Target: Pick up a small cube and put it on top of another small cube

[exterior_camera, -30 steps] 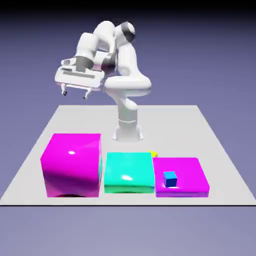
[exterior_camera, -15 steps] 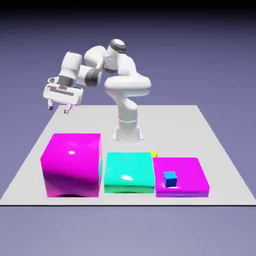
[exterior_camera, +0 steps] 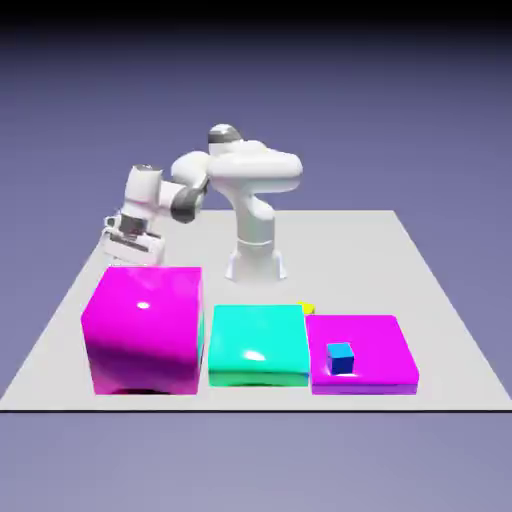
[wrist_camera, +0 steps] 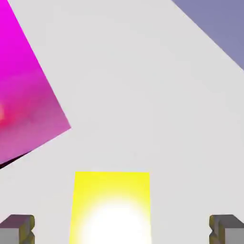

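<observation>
The end effector (exterior_camera: 128,250) hangs low behind the tall magenta block (exterior_camera: 143,328) near the table's (exterior_camera: 340,250) edge on the exterior view's left. Its jaws are wide and hold nothing. In the hand view the small cube (wrist_camera: 112,205), glaring yellowish, sits on the table between the fingertips (wrist_camera: 17,228), touching neither. The yellow cube (exterior_camera: 306,309) peeks out behind the teal block (exterior_camera: 257,343).

Behind the cyan block (exterior_camera: 257,343), the yellow cube (exterior_camera: 307,309) barely shows.
</observation>
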### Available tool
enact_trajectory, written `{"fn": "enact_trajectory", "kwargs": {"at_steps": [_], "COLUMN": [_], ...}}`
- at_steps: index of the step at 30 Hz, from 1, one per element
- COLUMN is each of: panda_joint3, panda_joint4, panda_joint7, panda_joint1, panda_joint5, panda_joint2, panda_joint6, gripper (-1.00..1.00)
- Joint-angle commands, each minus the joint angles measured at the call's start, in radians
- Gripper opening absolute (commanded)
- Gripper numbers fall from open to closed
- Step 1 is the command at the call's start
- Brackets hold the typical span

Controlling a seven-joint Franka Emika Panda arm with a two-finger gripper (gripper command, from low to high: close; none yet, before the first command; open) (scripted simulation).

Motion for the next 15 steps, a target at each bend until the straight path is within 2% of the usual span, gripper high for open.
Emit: {"fn": "enact_trajectory", "kwargs": {"at_steps": [1,6,7,13,15], "panda_joint3": [0.000,-0.178,-0.178,0.000,-0.006], "panda_joint4": [0.000,0.117,0.117,0.000,0.033], "panda_joint7": [0.000,0.017,0.017,0.000,-0.027], "panda_joint1": [0.000,0.088,0.088,0.000,0.015], "panda_joint5": [0.000,-0.185,-0.185,0.000,0.043], "panda_joint2": [0.000,-0.035,-0.035,0.000,0.002], "panda_joint6": [0.000,0.072,0.073,0.000,-0.014], "gripper": [0.00,0.00,-1.00,-1.00,-1.00]}}
